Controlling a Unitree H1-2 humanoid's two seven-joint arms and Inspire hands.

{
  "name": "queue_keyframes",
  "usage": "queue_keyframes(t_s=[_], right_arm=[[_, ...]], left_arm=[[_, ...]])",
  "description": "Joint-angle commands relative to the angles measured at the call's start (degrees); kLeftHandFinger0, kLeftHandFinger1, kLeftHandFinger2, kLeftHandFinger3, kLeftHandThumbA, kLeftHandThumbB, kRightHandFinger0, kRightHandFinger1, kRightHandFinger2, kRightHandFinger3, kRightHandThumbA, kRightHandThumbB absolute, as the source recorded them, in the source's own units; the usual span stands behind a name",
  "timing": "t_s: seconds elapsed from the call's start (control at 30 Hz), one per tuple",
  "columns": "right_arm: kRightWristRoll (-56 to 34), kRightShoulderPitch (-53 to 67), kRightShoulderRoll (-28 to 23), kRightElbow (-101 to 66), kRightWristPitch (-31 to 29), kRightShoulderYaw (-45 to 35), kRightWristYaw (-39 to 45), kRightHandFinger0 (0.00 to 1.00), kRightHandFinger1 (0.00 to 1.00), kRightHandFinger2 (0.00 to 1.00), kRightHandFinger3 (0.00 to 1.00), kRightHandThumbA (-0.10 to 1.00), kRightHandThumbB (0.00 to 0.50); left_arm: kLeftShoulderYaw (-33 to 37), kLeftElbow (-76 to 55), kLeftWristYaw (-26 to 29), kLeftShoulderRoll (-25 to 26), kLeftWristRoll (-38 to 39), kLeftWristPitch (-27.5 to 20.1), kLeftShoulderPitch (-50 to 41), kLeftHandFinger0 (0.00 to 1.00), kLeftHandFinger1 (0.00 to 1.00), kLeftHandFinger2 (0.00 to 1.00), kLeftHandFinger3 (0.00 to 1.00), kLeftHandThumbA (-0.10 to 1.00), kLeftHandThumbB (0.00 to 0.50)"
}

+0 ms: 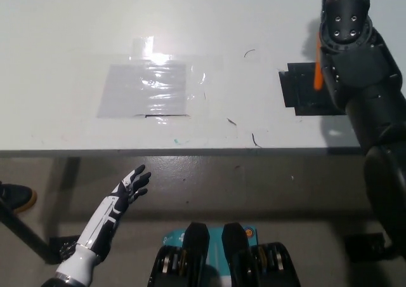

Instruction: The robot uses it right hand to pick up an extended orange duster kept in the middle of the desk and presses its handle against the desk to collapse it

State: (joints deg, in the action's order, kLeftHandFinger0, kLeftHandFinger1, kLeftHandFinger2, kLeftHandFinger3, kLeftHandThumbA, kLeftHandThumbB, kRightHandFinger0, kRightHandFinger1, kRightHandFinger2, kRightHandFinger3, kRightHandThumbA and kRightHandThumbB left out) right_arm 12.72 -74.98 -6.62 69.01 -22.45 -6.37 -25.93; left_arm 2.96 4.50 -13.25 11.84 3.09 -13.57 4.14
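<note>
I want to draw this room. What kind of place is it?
Probably a robot test lab or workshop. A plain white desk carries taped-down marks, a clear plastic sheet and a black tape patch, and the floor below is bare.

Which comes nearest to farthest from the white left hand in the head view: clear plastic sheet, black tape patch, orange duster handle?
From the left hand, below the desk edge:
1. Clear plastic sheet, desk's left-middle.
2. Black tape patch, right side.
3. Orange duster handle, partly over the patch, beside the black right arm.
</note>
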Motion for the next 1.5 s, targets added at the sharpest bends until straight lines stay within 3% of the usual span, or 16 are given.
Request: queue_keyframes(t_s=[0.0,0.2,0.4,0.6,0.63,0.7,0.8,1.0,1.17,1.23,1.33,1.47], right_arm=[[-3.8,-3.7,0.0,-0.3,-4.5,-1.0,-3.1,0.0,0.01,0.39,0.44,-0.1,0.102],[-5.5,-3.2,0.3,-0.1,-4.5,-1.4,-4.0,0.0,0.03,0.41,0.43,-0.1,0.106],[-7.0,-1.7,0.8,-1.0,-4.5,-1.2,-3.7,0.0,0.03,0.38,0.33,-0.1,0.105],[-7.3,-0.5,1.2,-2.6,-4.5,0.1,-4.5,0.0,0.08,0.41,0.35,-0.1,0.132],[-7.5,1.1,1.7,-4.6,-4.5,0.6,-4.9,0.0,0.06,0.38,0.37,-0.1,0.154],[-6.8,1.9,1.8,-5.4,-4.5,1.7,-6.1,0.0,0.07,0.38,0.41,-0.1,0.139],[-3.3,3.3,1.4,-9.0,-4.5,6.8,-11.5,0.0,0.09,0.44,0.59,-0.1,0.119],[-3.4,5.2,1.1,-12.8,-4.5,12.2,-15.9,0.0,0.09,0.46,0.62,-0.1,0.111],[-3.2,6.6,0.9,-13.4,-4.5,15.3,-19.8,0.0,0.12,0.51,0.66,-0.1,0.091],[-4.8,7.1,1.5,-13.5,-4.5,14.1,-19.1,0.0,0.12,0.46,0.51,-0.1,0.116],[-6.9,8.1,2.7,-13.1,-4.5,11.6,-18.1,0.0,0.09,0.42,0.48,-0.1,0.106],[-8.3,9.8,3.2,-11.2,-4.5,10.4,-15.7,0.0,0.1,0.48,0.67,-0.1,0.073]], left_arm=[[-0.3,-1.4,-0.2,0.3,0.4,-1.6,0.0,1.0,1.0,1.0,1.0,1.0,0.129],[-0.3,-1.6,-0.3,0.3,0.8,-1.7,0.0,1.0,1.0,1.0,1.0,1.0,0.132],[-0.2,-2.0,-0.3,0.1,0.9,-1.1,-0.3,1.0,1.0,1.0,1.0,1.0,0.141],[-0.2,-1.5,-0.1,0.2,0.4,-1.7,-0.1,1.0,1.0,1.0,1.0,1.0,0.133],[-0.1,-1.3,-0.5,0.2,0.9,-1.7,-0.3,1.0,1.0,1.0,1.0,1.0,0.134],[0.0,-1.5,-0.9,0.0,1.6,-1.5,-0.5,1.0,1.0,1.0,1.0,1.0,0.132],[-0.1,-2.0,-0.5,0.0,1.1,-1.0,-0.6,1.0,1.0,1.0,1.0,1.0,0.151],[0.0,-2.0,-0.4,0.0,1.1,-0.5,-0.9,1.0,1.0,1.0,1.0,1.0,0.176],[0.1,-1.9,-0.5,-0.1,1.0,-1.4,-1.2,1.0,1.0,1.0,1.0,1.0,0.163],[0.1,-1.9,-0.4,0.0,0.9,-1.3,-1.1,1.0,1.0,1.0,1.0,1.0,0.163],[0.2,-2.0,-0.3,-0.1,0.7,-0.9,-0.9,1.0,1.0,1.0,1.0,1.0,0.164],[0.1,-2.3,-0.4,-0.1,1.0,-0.4,-0.9,1.0,1.0,1.0,1.0,1.0,0.161]])
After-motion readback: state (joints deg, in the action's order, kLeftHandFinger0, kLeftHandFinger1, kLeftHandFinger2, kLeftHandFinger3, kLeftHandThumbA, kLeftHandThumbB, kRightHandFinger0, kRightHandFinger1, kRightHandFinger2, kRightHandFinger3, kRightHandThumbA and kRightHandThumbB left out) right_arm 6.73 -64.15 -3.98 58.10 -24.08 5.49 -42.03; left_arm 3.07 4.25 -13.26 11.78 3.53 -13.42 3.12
